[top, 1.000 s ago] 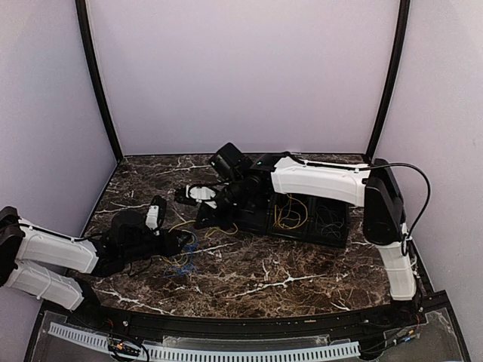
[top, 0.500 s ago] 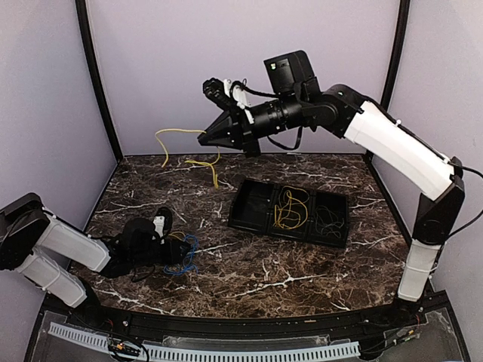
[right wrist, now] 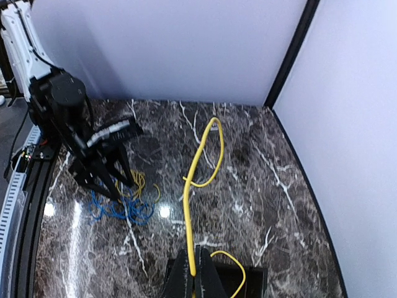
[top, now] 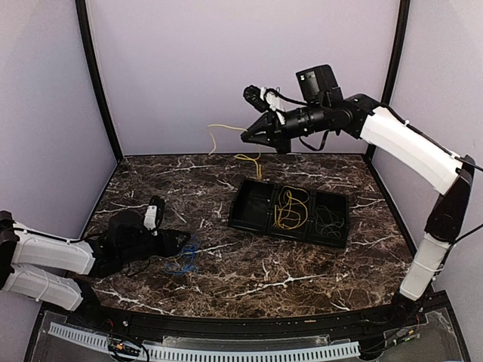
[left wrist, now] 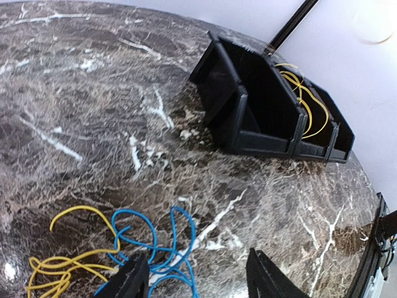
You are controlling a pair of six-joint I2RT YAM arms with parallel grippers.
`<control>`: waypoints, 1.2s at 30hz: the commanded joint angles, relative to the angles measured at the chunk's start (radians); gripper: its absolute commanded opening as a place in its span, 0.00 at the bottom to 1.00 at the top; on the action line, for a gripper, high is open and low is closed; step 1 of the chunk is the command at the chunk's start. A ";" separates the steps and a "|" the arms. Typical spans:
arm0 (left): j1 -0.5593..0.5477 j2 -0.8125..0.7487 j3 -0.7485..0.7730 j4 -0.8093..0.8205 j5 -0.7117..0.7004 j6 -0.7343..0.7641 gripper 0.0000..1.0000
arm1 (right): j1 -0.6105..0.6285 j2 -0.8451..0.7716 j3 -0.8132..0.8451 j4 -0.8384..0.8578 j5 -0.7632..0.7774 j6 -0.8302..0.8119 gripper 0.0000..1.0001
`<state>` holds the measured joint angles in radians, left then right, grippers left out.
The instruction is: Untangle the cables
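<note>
My right gripper (top: 247, 137) is raised high over the table's back, shut on a yellow cable (top: 223, 134) that hangs from it; in the right wrist view the yellow cable (right wrist: 197, 180) runs out from between the shut fingers (right wrist: 193, 279). My left gripper (top: 181, 243) hovers low over the table, open, its fingers above a tangle of blue cable (left wrist: 162, 239) and yellow cable (left wrist: 68, 261). The blue tangle (top: 183, 259) lies at the gripper's tip. The black tray (top: 249, 220) holds a yellow coil (top: 290, 207) and a dark grey coil (top: 327, 219).
The tray has three compartments; the left one holds nothing. Purple walls with black corner posts (top: 98, 83) close in the marble table (top: 264, 271). A grey ridged rail (top: 204, 351) runs along the near edge.
My right gripper rose from the tangle by the tray, lifting a yellow cable clear, then swung right toward the tray's back. My left gripper stayed above the blue and yellow tangle.
</note>
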<state>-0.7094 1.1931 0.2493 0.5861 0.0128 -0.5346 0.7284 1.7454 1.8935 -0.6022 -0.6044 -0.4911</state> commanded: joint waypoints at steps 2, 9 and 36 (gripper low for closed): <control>0.003 -0.144 0.069 -0.168 -0.037 0.049 0.57 | -0.105 -0.070 -0.221 0.125 0.002 0.027 0.00; 0.003 -0.287 0.084 -0.241 -0.120 0.045 0.58 | -0.223 -0.109 -0.416 0.194 -0.043 0.055 0.00; 0.004 -0.353 0.063 -0.275 -0.206 0.050 0.58 | -0.369 -0.069 -0.713 0.242 -0.032 0.056 0.00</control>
<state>-0.7094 0.8562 0.3119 0.3042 -0.1780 -0.4984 0.3691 1.6382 1.1831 -0.3748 -0.6666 -0.4282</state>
